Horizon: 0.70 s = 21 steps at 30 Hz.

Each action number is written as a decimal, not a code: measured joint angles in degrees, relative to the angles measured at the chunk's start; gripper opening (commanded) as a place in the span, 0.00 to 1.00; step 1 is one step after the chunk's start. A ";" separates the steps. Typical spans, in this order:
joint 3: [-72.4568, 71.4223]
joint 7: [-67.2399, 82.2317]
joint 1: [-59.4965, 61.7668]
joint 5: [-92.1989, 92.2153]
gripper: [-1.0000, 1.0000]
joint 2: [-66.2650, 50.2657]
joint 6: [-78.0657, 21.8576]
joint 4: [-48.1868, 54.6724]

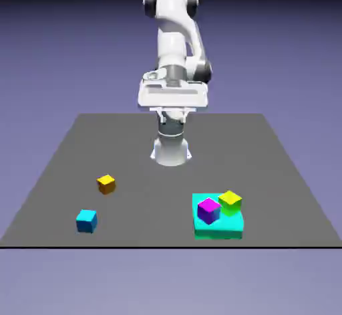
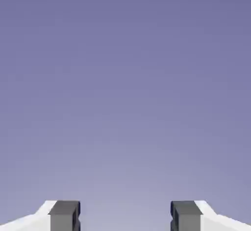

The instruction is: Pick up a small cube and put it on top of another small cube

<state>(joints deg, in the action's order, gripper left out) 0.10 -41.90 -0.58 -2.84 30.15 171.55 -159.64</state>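
"Start with the exterior view. Where was the blue cube (image 1: 86, 221)?"

"Well apart from the turquoise block (image 1: 218, 229), off on its exterior view's left side and about level with its near edge. The orange cube (image 1: 106, 184) was on that side too, but farther back than the block."

"And the other two?"

"The purple cube (image 1: 209, 211) sat on the block. The yellow-green cube (image 1: 230, 202) was at the block's far corner, on the exterior view's right; I couldn't tell whether it touched the purple one."

"Which way did the blue cube lie from the gripper (image 1: 173, 115)?"

"That was what the reach turned on. The gripper was high and well beyond the block, on the robot's side, so the cube lay out in front of it, far below, and across to the exterior view's left, the side away from the block. There was no long axis to line up with, only the cube's faces. I judged the pick not yet begun."

"Then the hand view?"

"Just the backdrop, with the two fingertips wide apart and nothing between them. Neither block nor cubes showed, so I reckoned the hand had to tip downward as well as swing across before closing on anything."
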 measured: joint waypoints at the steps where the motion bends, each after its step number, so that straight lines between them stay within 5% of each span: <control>1: 0.08 0.46 0.09 -2.35 0.50 -2.08 -2.03 1.13; 21: 1.78 9.67 1.95 -49.36 0.50 -43.61 -42.72 23.67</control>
<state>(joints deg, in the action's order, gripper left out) 1.88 -32.23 1.38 -52.20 -13.45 128.83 -135.97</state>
